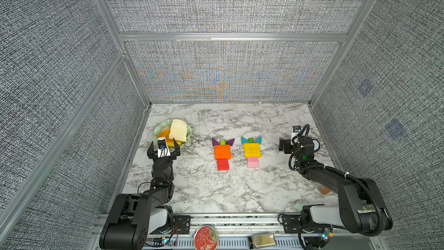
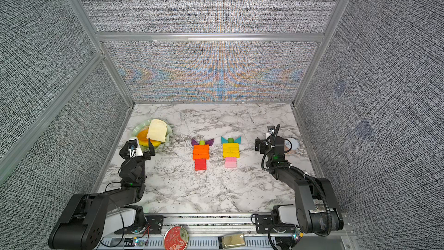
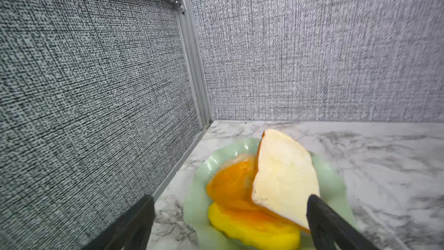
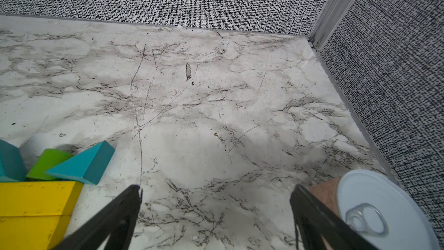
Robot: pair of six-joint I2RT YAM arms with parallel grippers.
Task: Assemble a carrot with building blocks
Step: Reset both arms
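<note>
Building blocks (image 1: 222, 152): two carrots, long axes front-to-back, leaves toward rear wall (image 1: 228, 73); left gripper (image 1: 164, 145) and right gripper (image 4: 216, 188) gape wide, empty.

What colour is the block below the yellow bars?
Pink: the block shows best in a top view.

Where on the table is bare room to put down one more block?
Free: the near strip of the table in front of the orange carrot and yellow carrot, and the far strip behind them. Crowded: between the carrots; around the plate; by the can.
</note>
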